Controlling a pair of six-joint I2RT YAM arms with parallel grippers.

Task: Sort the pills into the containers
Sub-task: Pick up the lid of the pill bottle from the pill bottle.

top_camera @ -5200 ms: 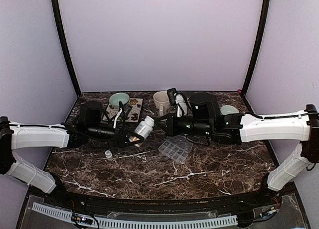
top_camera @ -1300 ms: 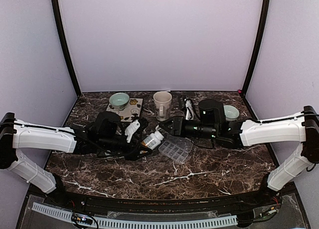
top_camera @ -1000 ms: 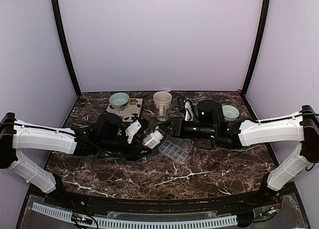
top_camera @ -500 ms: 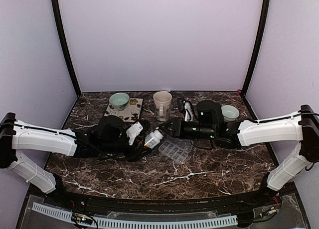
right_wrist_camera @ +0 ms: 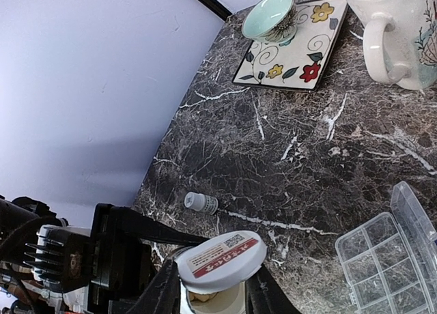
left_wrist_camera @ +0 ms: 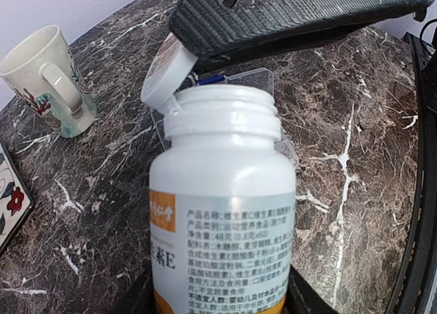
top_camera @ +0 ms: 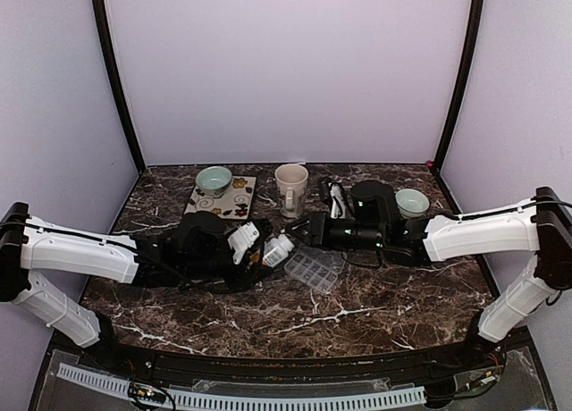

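Note:
My left gripper [top_camera: 261,250] is shut on a white pill bottle [left_wrist_camera: 222,211] with an orange-and-grey label, holding it tilted toward the right arm. The bottle's flip lid [right_wrist_camera: 222,259] stands open on its hinge, and my right gripper [right_wrist_camera: 215,287] is part open at it, one black finger [left_wrist_camera: 307,13] lying across its top. Tan pills [right_wrist_camera: 203,299] show in the bottle's mouth under the lid. The clear containers tray [top_camera: 313,270], lid open, lies on the marble just right of the bottle; its compartments [right_wrist_camera: 389,259] look empty.
A cream mug [top_camera: 290,186] stands at the back centre. A pale green bowl [top_camera: 214,179] rests on a flowered tile [top_camera: 228,199] at the back left, and another bowl [top_camera: 412,199] stands behind the right arm. A small white-capped vial [right_wrist_camera: 201,203] lies on the marble.
The left arm has carried the bottle a little right and down toward the right gripper. The right gripper has come down over the bottle's lid. The tray has not moved.

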